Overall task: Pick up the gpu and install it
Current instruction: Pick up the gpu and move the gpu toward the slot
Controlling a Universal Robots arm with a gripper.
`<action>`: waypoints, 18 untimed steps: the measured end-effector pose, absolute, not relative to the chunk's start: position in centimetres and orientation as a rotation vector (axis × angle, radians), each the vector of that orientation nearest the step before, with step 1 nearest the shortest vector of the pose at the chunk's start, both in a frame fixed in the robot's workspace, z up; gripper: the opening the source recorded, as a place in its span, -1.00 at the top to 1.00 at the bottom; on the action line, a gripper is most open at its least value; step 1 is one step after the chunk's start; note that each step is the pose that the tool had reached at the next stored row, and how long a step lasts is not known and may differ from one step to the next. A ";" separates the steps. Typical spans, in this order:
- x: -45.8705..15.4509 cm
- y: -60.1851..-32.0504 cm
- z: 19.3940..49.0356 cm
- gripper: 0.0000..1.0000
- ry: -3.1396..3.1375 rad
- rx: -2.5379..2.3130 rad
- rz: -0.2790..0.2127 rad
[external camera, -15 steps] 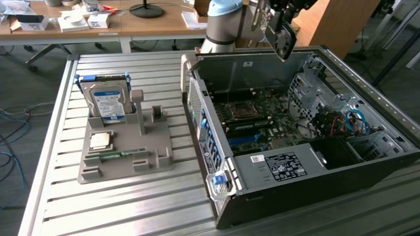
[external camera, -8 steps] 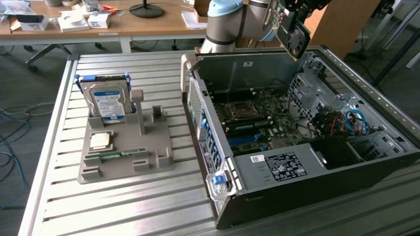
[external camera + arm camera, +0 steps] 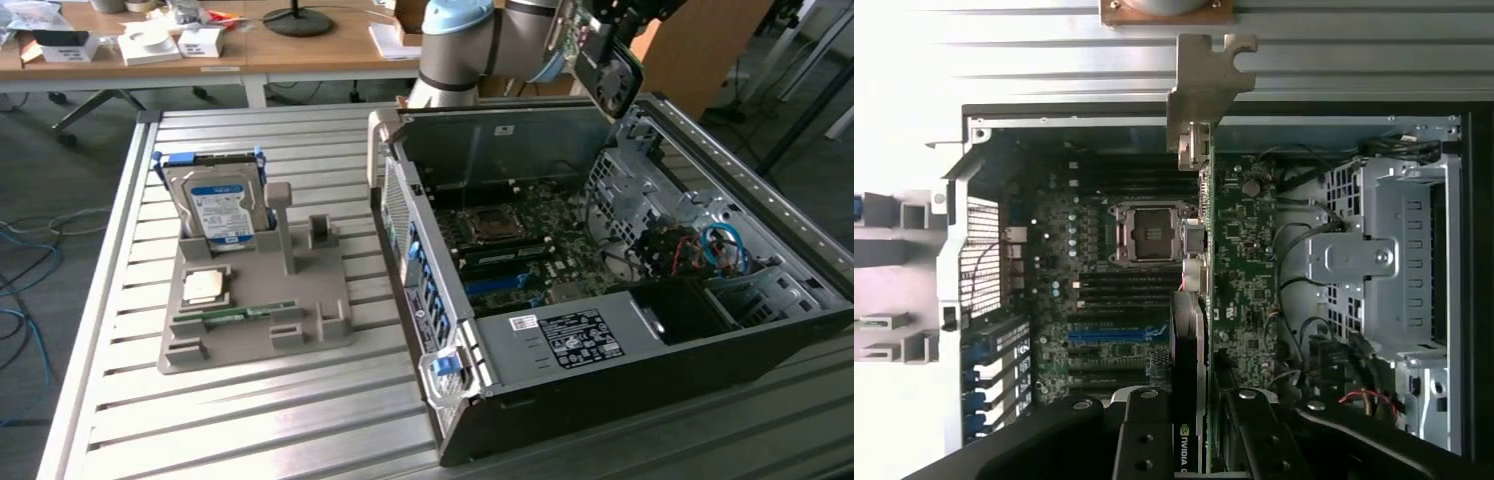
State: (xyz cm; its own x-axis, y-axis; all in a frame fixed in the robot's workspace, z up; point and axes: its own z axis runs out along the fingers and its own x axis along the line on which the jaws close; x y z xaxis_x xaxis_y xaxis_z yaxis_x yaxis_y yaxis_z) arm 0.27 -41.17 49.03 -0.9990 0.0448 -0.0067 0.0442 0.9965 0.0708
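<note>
My gripper is shut on the gpu, which the wrist view shows edge-on: a dark card running between the two black fingers, its silver bracket at the far end. Below the card lies the motherboard of the open computer case. In the exterior view the gripper holds the gpu in the air above the case's far rim, clear of the motherboard.
A grey parts holder on the slatted metal table, at the exterior view's left, carries a blue-labelled hard drive, a CPU and a green RAM stick. Drive cages and cables fill the case's right side.
</note>
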 end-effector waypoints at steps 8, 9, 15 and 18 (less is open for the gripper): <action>1.5 -41.2 49.0 0.47 3.131 0.067 0.111; 1.5 -41.2 49.0 0.47 3.131 0.067 0.111; 1.5 -41.2 48.1 0.47 3.131 0.067 0.111; 1.5 -41.2 47.5 0.47 3.131 0.067 0.111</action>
State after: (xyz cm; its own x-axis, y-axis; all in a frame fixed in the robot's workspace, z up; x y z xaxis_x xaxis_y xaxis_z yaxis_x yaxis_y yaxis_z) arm 1.46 -41.17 47.53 -0.9991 0.0428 -0.0067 0.0423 0.9966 0.0712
